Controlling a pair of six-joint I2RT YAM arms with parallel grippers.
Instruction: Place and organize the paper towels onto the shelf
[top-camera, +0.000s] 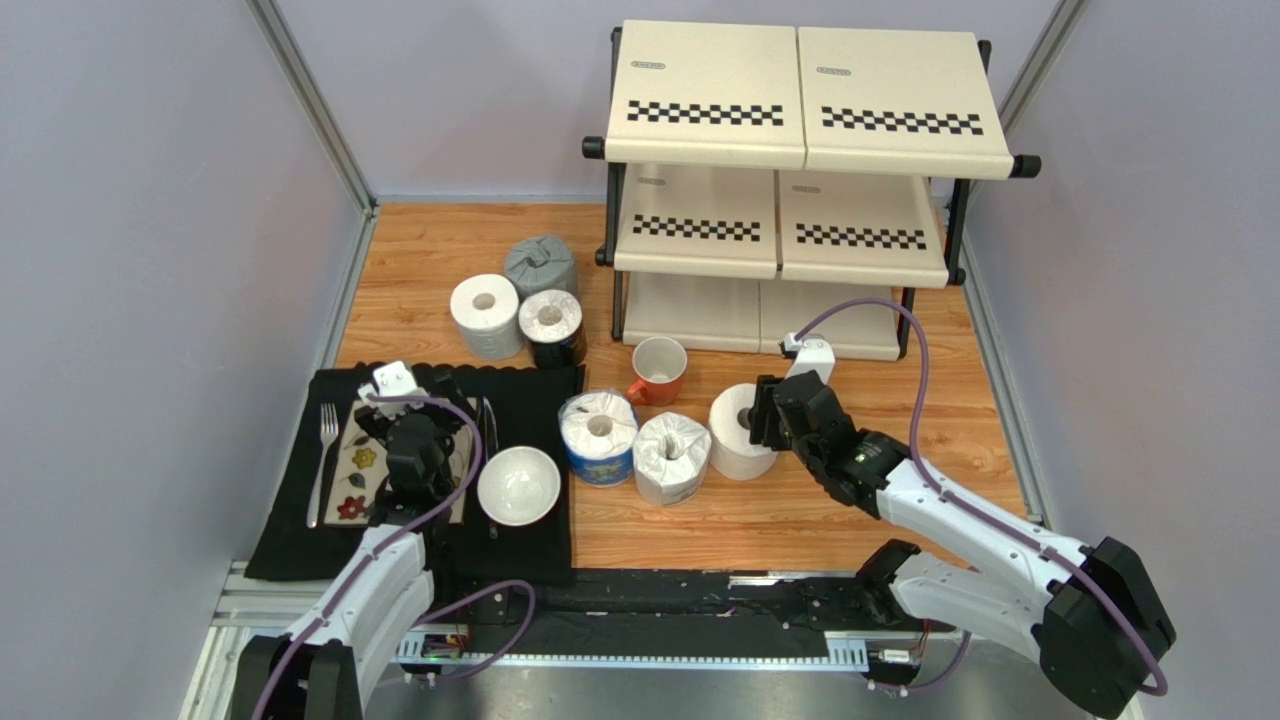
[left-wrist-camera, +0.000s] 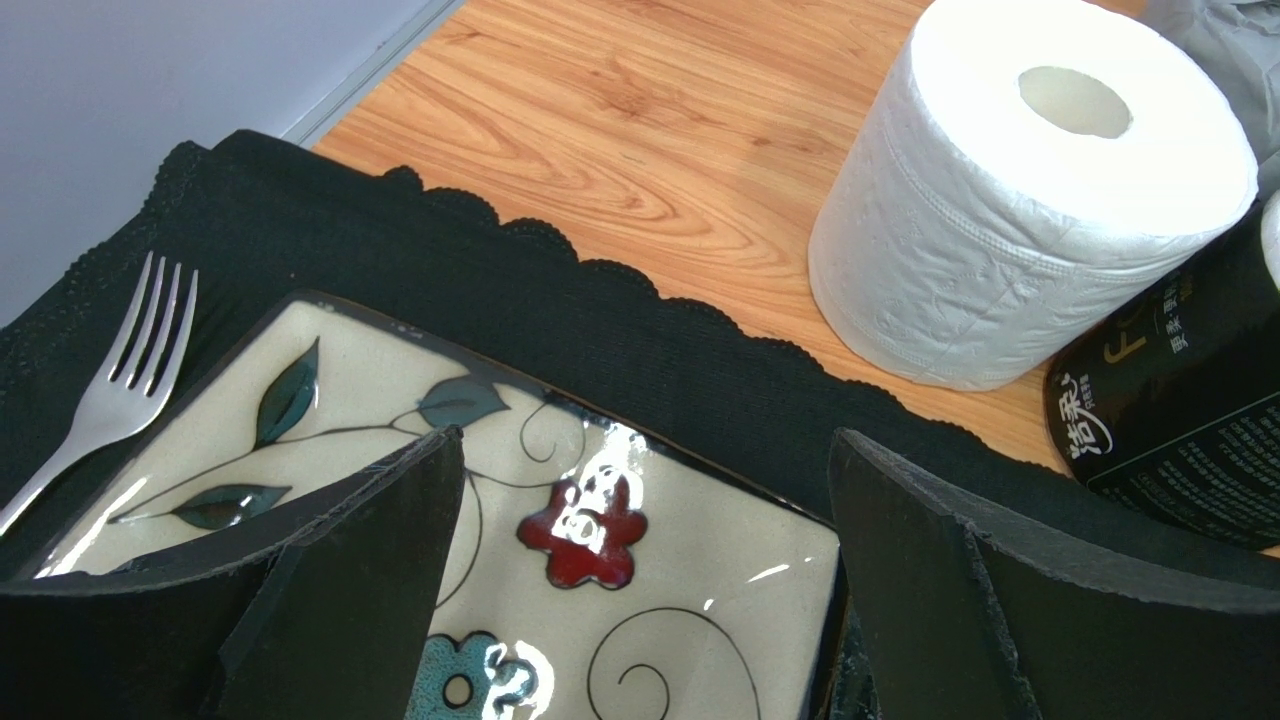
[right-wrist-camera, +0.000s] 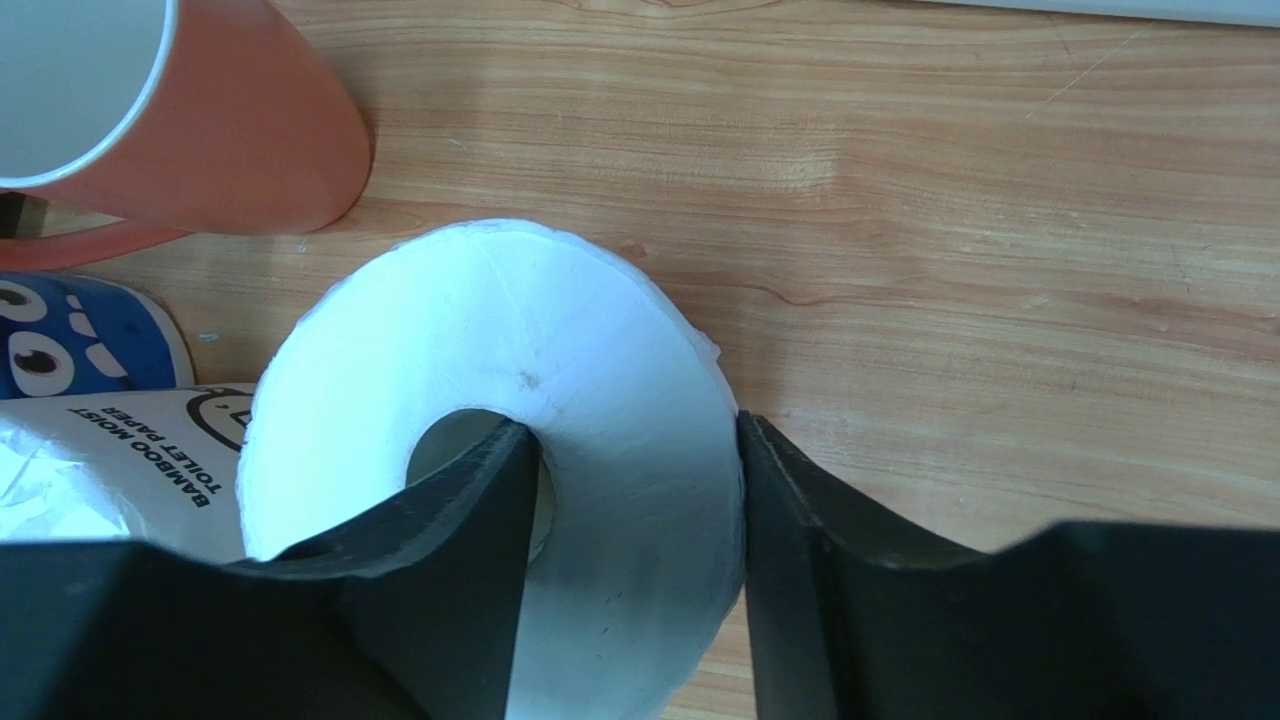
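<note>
Notably, the right tool (right-wrist-camera: 634, 435) was closed on the wall of a plain white roll (top-camera: 733, 435): one finger sat inside the hollow core and the other bore against the outer surface. That roll stood upright on the bench (top-camera: 436, 255), roughly midway between the left and right edges and nearer the near edge than the far one. Just beside it on the left stood the clear-wrapped roll (top-camera: 670, 458), and next to that the blue roll (top-camera: 598, 438). The orange mug (top-camera: 657, 369) stood just behind this row.

The left tool (left-wrist-camera: 646, 443) was wide open and held nothing. It hovered over the floral plate (left-wrist-camera: 676, 585) on the black mat (top-camera: 286, 525) at the near left corner. A fork (left-wrist-camera: 120, 390) lay beside the plate, and a white bowl (top-camera: 519, 485) rested on the mat's right part.

Three more rolls stood grouped toward the far left corner: a second plain white roll (top-camera: 486, 315), the grey roll (top-camera: 541, 266) and the black roll (top-camera: 552, 327), close together. The shelf (top-camera: 796, 180) stood at the far edge, right of centre.
</note>
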